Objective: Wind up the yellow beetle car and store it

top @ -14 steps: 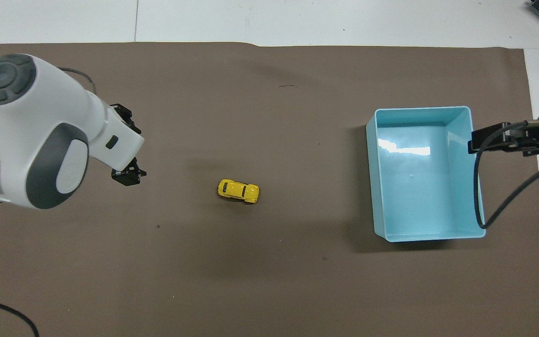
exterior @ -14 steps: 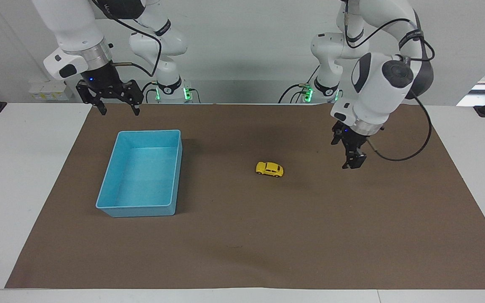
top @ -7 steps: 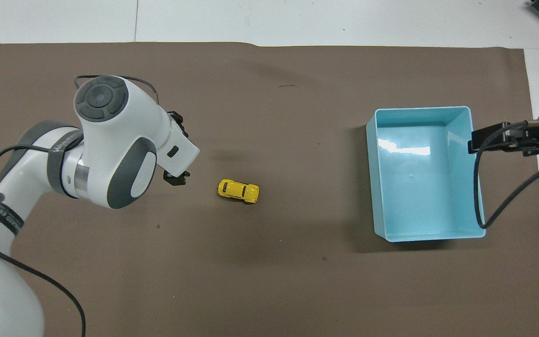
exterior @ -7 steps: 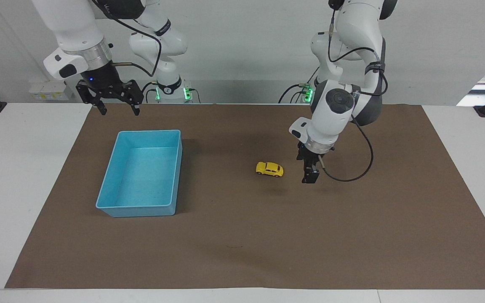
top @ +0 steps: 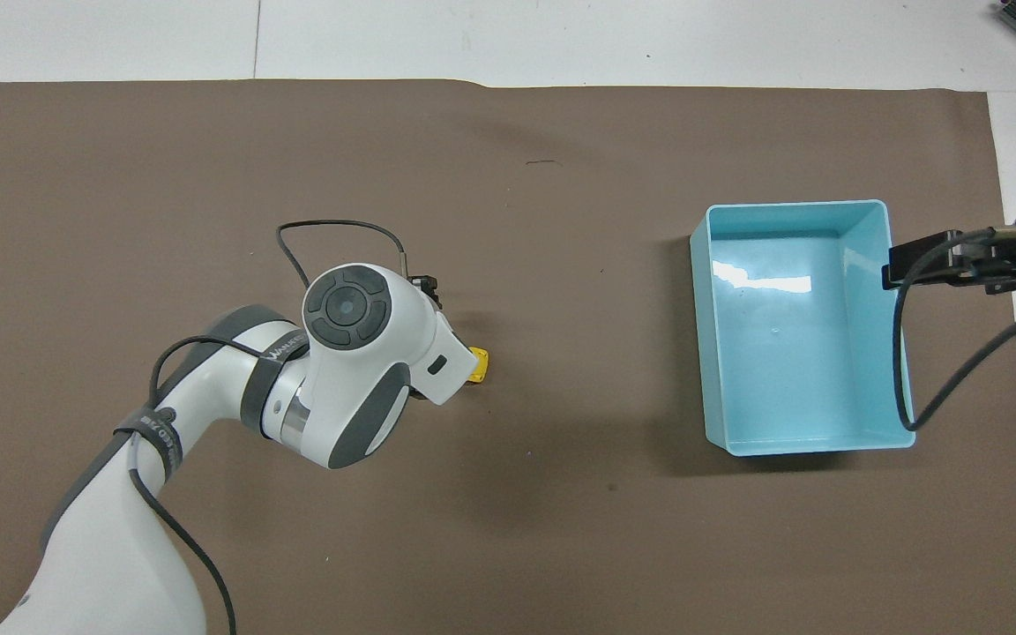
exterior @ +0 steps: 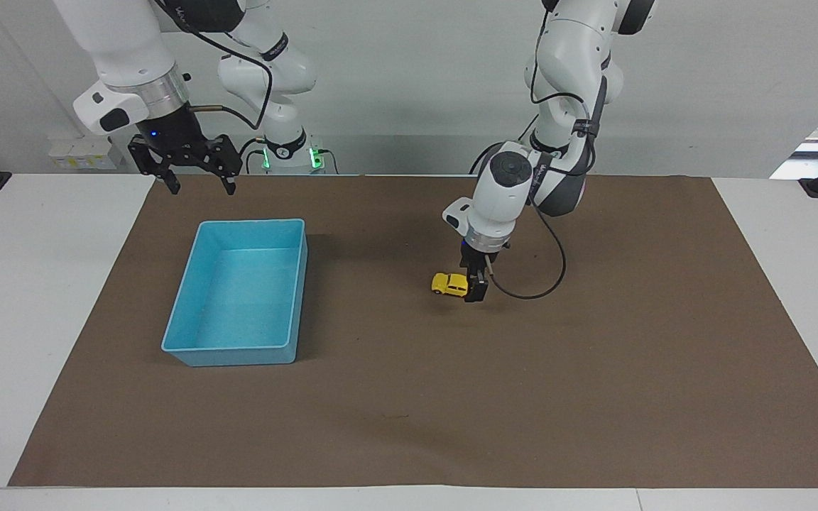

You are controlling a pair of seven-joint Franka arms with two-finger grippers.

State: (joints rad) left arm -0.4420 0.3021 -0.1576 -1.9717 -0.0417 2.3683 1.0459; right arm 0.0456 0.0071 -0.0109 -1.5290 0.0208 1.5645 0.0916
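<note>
The yellow beetle car (exterior: 449,284) stands on the brown mat near the table's middle. My left gripper (exterior: 475,289) is low at the car's end toward the left arm's side, at or touching it. In the overhead view the left wrist covers most of the car, and only its yellow tip (top: 478,363) shows. The blue bin (exterior: 238,353) stands empty toward the right arm's end; it also shows in the overhead view (top: 812,444). My right gripper (exterior: 197,186) waits open and empty, raised over the mat by the bin.
The brown mat (exterior: 409,397) covers most of the white table. The right arm's cable (top: 900,353) hangs over the bin's side in the overhead view.
My left gripper has swept across the mat toward the car and come down to its end. The car, the bin and the right arm have not moved.
</note>
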